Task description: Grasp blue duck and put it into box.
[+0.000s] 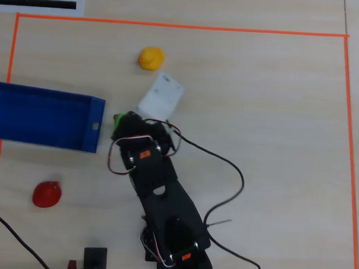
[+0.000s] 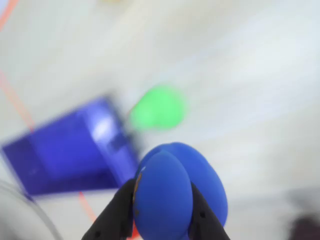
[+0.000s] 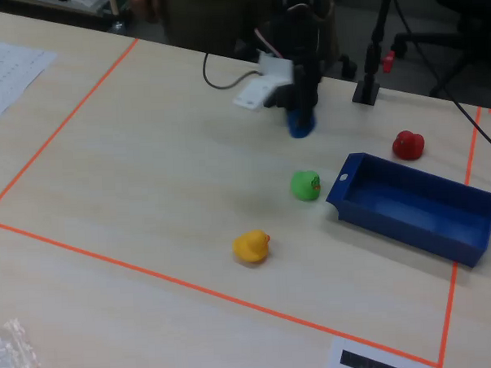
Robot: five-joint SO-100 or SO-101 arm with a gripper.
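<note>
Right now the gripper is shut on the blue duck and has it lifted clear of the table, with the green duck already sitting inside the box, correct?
Not quite. The gripper does hold the blue duck up, but the green duck is on the table just outside the box, by its end wall, as the fixed view shows.

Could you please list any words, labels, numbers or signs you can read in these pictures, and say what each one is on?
No text is readable in any view.
Sheet at the table's corner in the fixed view: rows of print, too small to read.
Paper at the lower edge in the fixed view: a black bar with marks, too blurred to read.
Blue duck, box, gripper: no lettering shows.
</note>
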